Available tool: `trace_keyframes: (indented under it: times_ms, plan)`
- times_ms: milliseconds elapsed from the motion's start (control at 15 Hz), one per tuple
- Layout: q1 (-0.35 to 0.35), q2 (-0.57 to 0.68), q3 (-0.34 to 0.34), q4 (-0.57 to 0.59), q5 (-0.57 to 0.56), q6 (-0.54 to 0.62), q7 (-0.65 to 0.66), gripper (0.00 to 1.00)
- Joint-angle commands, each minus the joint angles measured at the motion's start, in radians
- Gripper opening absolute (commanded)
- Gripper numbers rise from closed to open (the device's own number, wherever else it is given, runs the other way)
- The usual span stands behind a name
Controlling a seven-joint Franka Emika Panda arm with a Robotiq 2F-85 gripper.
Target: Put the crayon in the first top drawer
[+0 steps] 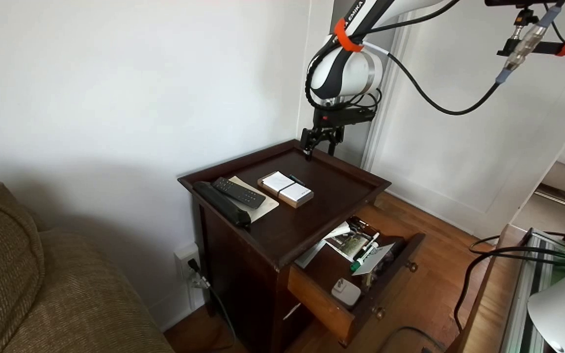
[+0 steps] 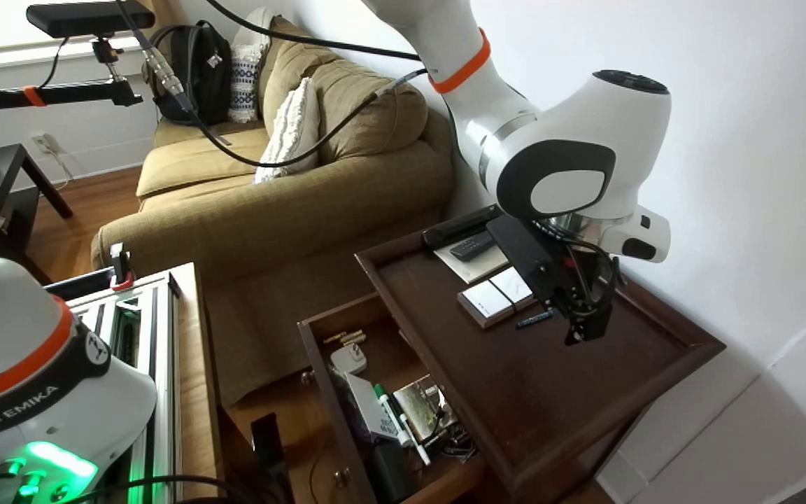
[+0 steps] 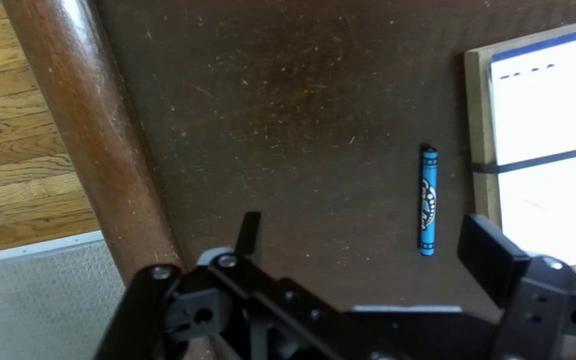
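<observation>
On the bench [image 3: 278, 140], just beside the notepad [image 3: 548, 125], find the crayon [image 3: 428, 202]: lying flat, not yet gripped, well apart from the pulled-out first top drawer [image 1: 317, 301]. See the gripper [image 3: 368, 240] above the bench, spread wide with nothing held. Judge the step in hand as lining up for the pick. Shift sideways towards the notepad to bring the crayon midway between the fingers [image 3: 488, 252], given its place nearer the one on the notepad's side in the wrist view. Leave the turn of the gripper roughly alone, with the crayon running about square to the closing direction. Mind the narrow strip between crayon and notepad, with a risk of a finger landing on the notepad's edge; draw in somewhat before going down. Aim for the crayon's middle, go low because of its thinness, and squeeze gently for fear of rolling or snapping it. Lift well over the raised rim [image 2: 443, 367], then plan to let go low inside the drawer, near the charger [image 1: 346, 292], not onto the marker [image 1: 355, 266]
</observation>
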State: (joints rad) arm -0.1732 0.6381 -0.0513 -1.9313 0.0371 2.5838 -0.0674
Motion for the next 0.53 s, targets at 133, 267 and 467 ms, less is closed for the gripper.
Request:
trace_keyframes:
  times_ms: [133,267,467]
  plan:
    - [-0.012,0.048,0.01,0.041,0.018,0.005,-0.016,1.0]
    - [-0.014,0.069,0.025,0.061,0.023,-0.007,-0.026,1.0]
    - [-0.014,0.105,0.037,0.092,0.021,-0.011,-0.032,1.0]
